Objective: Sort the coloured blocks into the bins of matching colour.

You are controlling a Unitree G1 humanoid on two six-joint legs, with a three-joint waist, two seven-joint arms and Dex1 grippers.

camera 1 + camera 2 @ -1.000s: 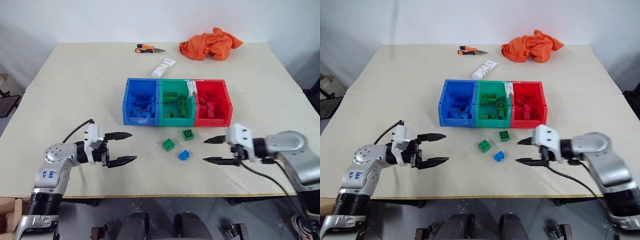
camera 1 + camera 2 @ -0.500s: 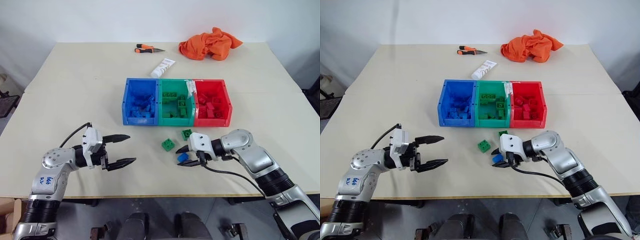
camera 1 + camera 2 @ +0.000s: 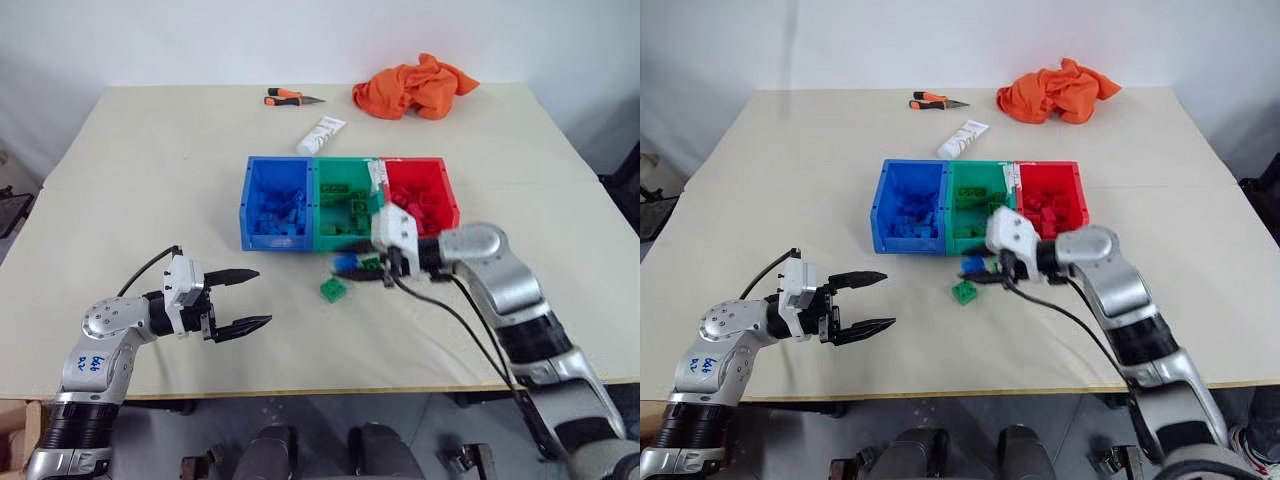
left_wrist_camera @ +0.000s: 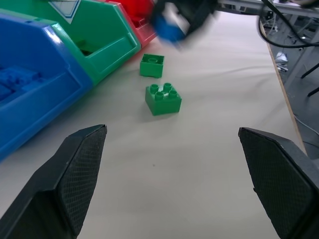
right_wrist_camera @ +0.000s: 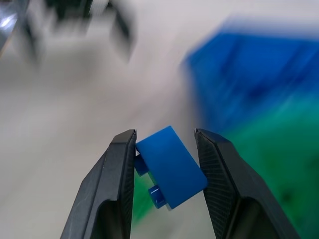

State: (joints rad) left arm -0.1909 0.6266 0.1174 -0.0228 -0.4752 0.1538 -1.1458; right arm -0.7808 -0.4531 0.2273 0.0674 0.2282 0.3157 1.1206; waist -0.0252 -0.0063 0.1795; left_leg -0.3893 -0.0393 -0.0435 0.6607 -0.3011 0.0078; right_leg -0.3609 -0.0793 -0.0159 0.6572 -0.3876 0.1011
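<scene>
The right gripper (image 5: 164, 164) is closed on a blue block (image 5: 170, 167), pinched between its 2 black fingers. In the right wrist view the block sits tilted, its long axis running slantwise across the gap, with studs showing on its lower side. From the head views, the block (image 3: 346, 262) is carried just above the table (image 3: 150, 190), close in front of the green bin (image 3: 348, 205), with the gripper pointing toward the robot's left.

The blue bin (image 3: 276, 203), green bin and red bin (image 3: 424, 198) stand joined in a row mid-table. 2 green blocks lie on the table before them: one (image 4: 163, 98) nearer the robot, another (image 4: 152, 65) just beside the green bin's front.

The left gripper (image 3: 243, 300) hovers with its fingers spread wide, holding nothing, pointing toward the blocks.
</scene>
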